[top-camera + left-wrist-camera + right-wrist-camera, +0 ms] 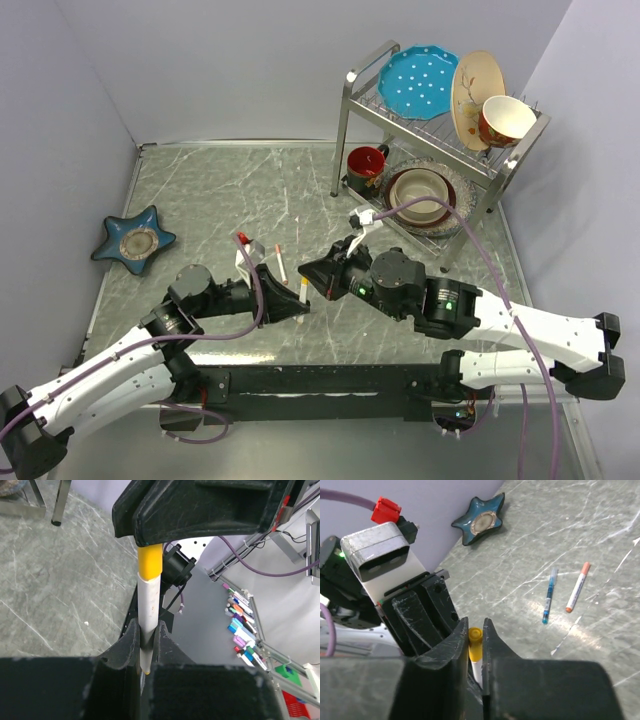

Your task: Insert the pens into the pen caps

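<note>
1. The yellow cap sits on the upper end of the white pen, which is held off the table between the two arms. The barrel has entered the cap's mouth; how deep it goes I cannot tell.
2. The right fingers are narrow and pinch the cap from both sides. The left fingers are clamped on the pen's lower barrel, with its tip poking out beneath them.
3. The step in hand looks like seating the cap fully. Cap and barrel appear in line from the left wrist, so the push should run straight along the pen's axis with no sideways load.
4. The barrel is thin and gripped low, so it could pivot or slide in the left fingers. A slow, short press seems wiser than a hard one.
5. Farther out on the table, a blue-teal pen and an orange-tipped pen lie near each other, not touching. A star-shaped dish lies beyond them.
</note>
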`<state>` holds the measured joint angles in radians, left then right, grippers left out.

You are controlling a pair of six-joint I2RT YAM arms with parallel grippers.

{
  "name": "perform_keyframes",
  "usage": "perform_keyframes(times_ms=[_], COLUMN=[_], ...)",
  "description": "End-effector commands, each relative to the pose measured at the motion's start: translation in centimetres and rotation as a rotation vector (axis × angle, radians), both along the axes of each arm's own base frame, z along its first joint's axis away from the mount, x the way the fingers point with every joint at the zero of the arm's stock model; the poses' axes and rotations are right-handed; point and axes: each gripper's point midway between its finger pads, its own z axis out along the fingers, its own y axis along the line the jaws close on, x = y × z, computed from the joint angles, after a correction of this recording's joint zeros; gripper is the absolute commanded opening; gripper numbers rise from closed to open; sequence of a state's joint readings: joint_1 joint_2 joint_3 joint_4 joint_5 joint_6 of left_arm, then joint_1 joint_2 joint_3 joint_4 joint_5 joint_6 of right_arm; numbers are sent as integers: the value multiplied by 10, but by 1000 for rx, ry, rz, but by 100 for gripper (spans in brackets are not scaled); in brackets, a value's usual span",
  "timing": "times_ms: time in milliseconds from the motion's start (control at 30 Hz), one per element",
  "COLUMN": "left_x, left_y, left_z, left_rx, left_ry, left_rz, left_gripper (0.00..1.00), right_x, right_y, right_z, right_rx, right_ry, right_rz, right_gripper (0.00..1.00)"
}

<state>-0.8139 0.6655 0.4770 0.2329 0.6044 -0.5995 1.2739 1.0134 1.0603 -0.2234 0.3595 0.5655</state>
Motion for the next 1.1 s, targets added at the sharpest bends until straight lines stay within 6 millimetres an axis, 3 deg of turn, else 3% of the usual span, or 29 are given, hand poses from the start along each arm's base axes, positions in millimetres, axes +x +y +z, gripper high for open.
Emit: perform_keyframes(times_ms=[0, 67, 200, 500, 600, 633, 800, 833, 933, 1000, 1067], left_x=[10, 17, 29, 33, 40, 42, 54, 48, 37, 37, 37], left_y=[-1, -5, -11, -11, -10, -9, -4, -4, -3, -2, 1], left_z=[32, 36, 40, 53, 52, 51, 51, 54, 68, 66, 68], left_rx=[-91, -80, -40, -49, -37, -30, -10, -27, -92, -96, -102], left_ry=[-14, -23, -30, -75, -101, -106, -144, -149, -149, -146, -158], left_rz=[59, 73, 100, 112, 147, 159, 181, 141, 85, 92, 107], left_gripper=[1, 1, 1, 1, 1, 1, 1, 1, 1, 1, 1], right_x=[-14, -17, -32, -54, -70, -76, -109, -113, -129, -135, -139], right_y=[10, 9, 7, 2, 9, 7, 10, 8, 9, 11, 12], right_z=[-23, -42, -57, -112, -124, -138, -166, -175, -183, -172, -174], right_rx=[-11, -43, -54, -204, -155, -167, -190, -209, -157, -89, -80], right_ry=[32, 58, 73, 118, 180, 205, 282, 279, 273, 281, 294], right_rz=[77, 82, 107, 187, 254, 264, 346, 361, 451, 479, 493], right_gripper=[2, 0, 0, 0, 0, 0, 0, 0, 0, 0, 0])
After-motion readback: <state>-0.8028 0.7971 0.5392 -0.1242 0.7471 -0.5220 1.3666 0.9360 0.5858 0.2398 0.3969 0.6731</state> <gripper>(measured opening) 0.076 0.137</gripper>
